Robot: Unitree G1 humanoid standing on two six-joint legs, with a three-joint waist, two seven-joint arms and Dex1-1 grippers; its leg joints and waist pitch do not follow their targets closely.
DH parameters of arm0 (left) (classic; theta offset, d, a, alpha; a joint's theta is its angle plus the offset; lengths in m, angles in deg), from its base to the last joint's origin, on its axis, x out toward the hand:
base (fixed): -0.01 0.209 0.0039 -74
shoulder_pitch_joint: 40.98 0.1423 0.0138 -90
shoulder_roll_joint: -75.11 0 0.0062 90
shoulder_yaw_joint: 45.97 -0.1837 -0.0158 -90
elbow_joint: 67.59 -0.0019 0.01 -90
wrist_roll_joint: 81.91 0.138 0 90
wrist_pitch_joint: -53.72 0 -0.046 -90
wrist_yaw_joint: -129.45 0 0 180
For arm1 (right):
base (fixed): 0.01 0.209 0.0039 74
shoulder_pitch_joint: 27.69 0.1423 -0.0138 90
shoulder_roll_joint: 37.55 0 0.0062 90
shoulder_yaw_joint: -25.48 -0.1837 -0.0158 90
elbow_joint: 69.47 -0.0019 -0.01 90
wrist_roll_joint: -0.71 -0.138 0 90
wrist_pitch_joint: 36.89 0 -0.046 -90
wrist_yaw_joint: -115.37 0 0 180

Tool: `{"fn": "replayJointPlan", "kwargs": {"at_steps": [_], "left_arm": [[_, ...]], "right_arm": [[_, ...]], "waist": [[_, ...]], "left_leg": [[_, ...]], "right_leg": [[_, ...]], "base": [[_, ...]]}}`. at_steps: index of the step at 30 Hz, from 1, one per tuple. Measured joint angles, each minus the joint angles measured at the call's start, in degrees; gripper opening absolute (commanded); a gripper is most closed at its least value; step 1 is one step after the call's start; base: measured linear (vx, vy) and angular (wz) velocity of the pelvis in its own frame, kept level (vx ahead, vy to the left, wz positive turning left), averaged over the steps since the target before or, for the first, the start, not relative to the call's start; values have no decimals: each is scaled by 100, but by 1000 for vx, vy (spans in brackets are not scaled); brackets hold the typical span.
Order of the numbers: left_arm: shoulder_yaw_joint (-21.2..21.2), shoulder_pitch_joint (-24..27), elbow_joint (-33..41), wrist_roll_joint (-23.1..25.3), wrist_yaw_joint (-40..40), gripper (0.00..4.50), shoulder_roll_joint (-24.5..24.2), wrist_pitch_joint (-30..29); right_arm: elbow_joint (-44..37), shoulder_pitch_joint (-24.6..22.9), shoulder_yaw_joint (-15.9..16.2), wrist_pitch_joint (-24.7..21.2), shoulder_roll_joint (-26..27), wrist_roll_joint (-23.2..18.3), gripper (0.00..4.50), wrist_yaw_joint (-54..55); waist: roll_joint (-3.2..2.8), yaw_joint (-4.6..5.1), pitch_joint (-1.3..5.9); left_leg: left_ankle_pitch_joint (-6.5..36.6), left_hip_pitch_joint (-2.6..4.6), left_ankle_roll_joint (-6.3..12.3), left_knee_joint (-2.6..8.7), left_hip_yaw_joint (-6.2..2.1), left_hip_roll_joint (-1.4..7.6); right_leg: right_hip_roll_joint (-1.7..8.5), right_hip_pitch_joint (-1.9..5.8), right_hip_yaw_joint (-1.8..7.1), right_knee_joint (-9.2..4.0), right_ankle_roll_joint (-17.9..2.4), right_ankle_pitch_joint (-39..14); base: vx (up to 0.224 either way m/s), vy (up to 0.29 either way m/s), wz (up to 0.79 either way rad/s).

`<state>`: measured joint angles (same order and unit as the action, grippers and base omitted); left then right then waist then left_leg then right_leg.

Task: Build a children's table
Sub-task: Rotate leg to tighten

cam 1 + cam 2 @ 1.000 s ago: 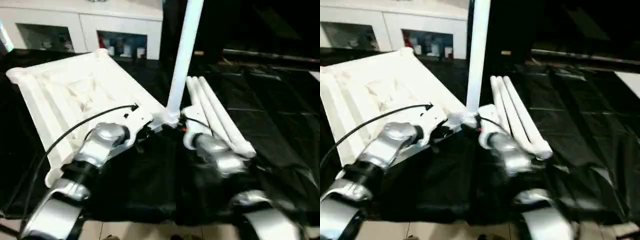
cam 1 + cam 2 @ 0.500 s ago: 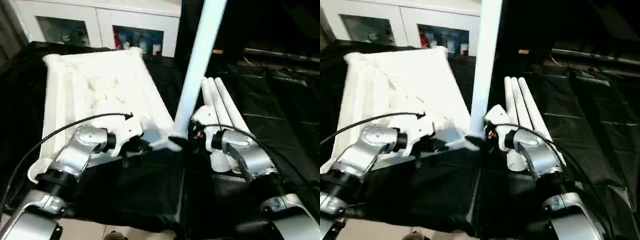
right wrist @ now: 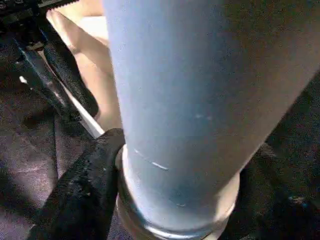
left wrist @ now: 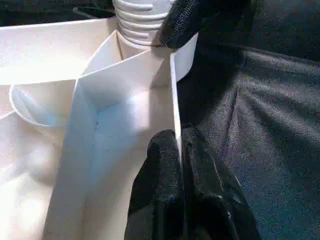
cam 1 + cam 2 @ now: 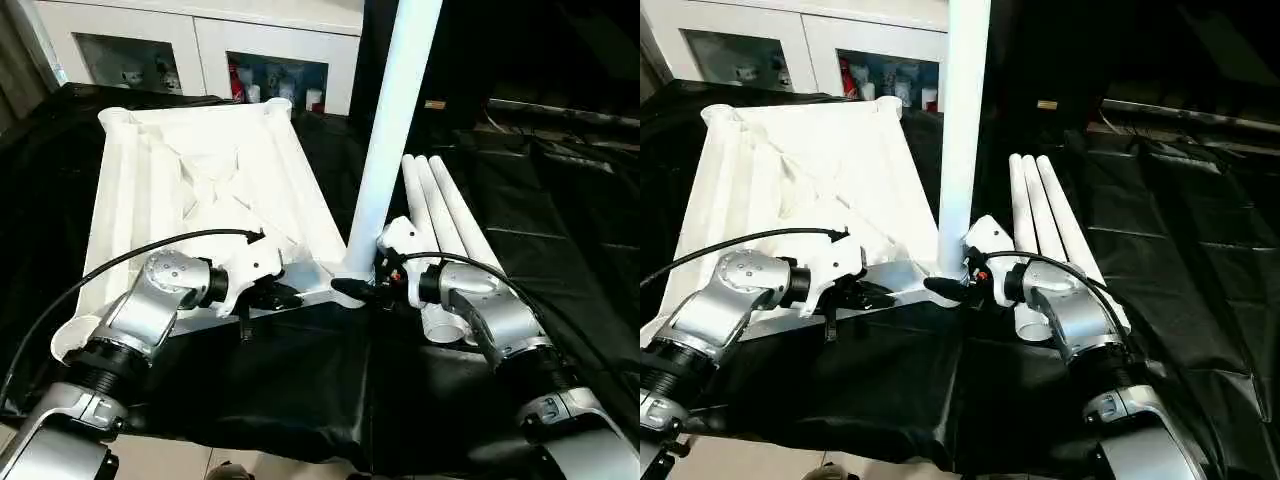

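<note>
**One leg standing in socket, three lying loose**

Table top [image 5: 200, 190] lies underside up on the black-draped tabletop [image 5: 560, 210], ribs showing; one leg [image 5: 390, 140] stands upright in the near corner socket [image 5: 350, 280]; three more legs [image 5: 440, 215] lie side by side, touching, just right of it; four legs counted in all. Left end effector [image 4: 180, 150] clenched on the thin rim wall of the top beside that socket, one finger each side. Right end effector [image 5: 365, 292] sits at the standing leg's base, fingers [image 3: 85, 185] around it; whether it truly grips, cannot tell. White cabinet [image 5: 200, 50] behind, two glass-fronted bays.
</note>
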<state>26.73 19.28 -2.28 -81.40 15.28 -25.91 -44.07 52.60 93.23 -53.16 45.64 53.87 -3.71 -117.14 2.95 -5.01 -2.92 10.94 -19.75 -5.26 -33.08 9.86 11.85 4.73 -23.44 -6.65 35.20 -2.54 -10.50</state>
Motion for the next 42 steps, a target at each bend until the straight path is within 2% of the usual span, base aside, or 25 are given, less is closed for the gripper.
{"fn": "replayJointPlan", "kwargs": {"at_steps": [6,9,12,18,20,23,26,31,37,42], "left_arm": [[21,-187,-306,169,-543,0,288,-127],[62,-418,-639,323,-1196,0,666,-417],[110,-611,-894,421,-1879,0,1141,-747],[119,-737,-1019,512,-2456,0,1638,-1084],[123,-740,-1020,537,-2490,0,1668,-1088],[144,-746,-1045,562,-2533,0,1672,-1040],[168,-747,-1055,582,-2548,0,1613,-947],[193,-653,-976,462,-2134,0,1245,-698],[236,-445,-778,329,-1350,0,750,-268],[179,-198,-470,105,-543,0,369,-20]], "right_arm": [[292,37,-299,-92,405,21,277,1036],[712,186,-713,-145,955,4,276,2364],[1034,374,-1073,-187,1374,-3,275,3620],[1493,645,-1365,-48,1730,-7,275,4615],[1618,690,-1412,77,1755,7,331,4643],[1675,700,-1491,217,1843,-9,355,4641],[1756,736,-1471,314,1855,6,364,4459],[1583,653,-1097,273,1498,50,364,3467],[984,311,-655,219,752,59,364,1885],[574,241,-343,131,319,28,364,787]], "waist": [[2,4,2],[2,23,2],[5,20,6],[13,16,28],[12,16,29],[10,30,30],[4,71,26],[-18,152,13],[-46,150,-3],[-66,125,-16]], "left_leg": [[-19,28,-31,-5,-1,0],[-27,70,-37,-6,-1,0],[-26,79,-37,-8,-3,-1],[-26,77,-36,-14,0,-9],[-26,72,-36,-14,1,-10],[-26,68,-35,-9,2,-10],[-26,63,-36,0,2,-9],[-26,61,-36,14,-7,2],[-24,42,-36,25,-8,3],[-24,25,-35,27,-8,3]], "right_leg": [[0,20,4,6,31,-3],[0,46,7,-1,37,-4],[0,60,6,-17,39,-4],[0,71,29,-25,45,0],[0,75,31,-25,49,1],[0,73,32,-24,58,6],[-2,63,32,-23,59,7],[-28,56,34,-22,57,7],[-35,41,40,-25,34,15],[-37,33,43,-25,22,14]], "base": [[0,0,0],[0,0,0],[0,0,0],[0,0,0],[0,0,0],[0,0,0],[0,0,0],[0,0,0],[0,0,0],[0,0,0]]}}
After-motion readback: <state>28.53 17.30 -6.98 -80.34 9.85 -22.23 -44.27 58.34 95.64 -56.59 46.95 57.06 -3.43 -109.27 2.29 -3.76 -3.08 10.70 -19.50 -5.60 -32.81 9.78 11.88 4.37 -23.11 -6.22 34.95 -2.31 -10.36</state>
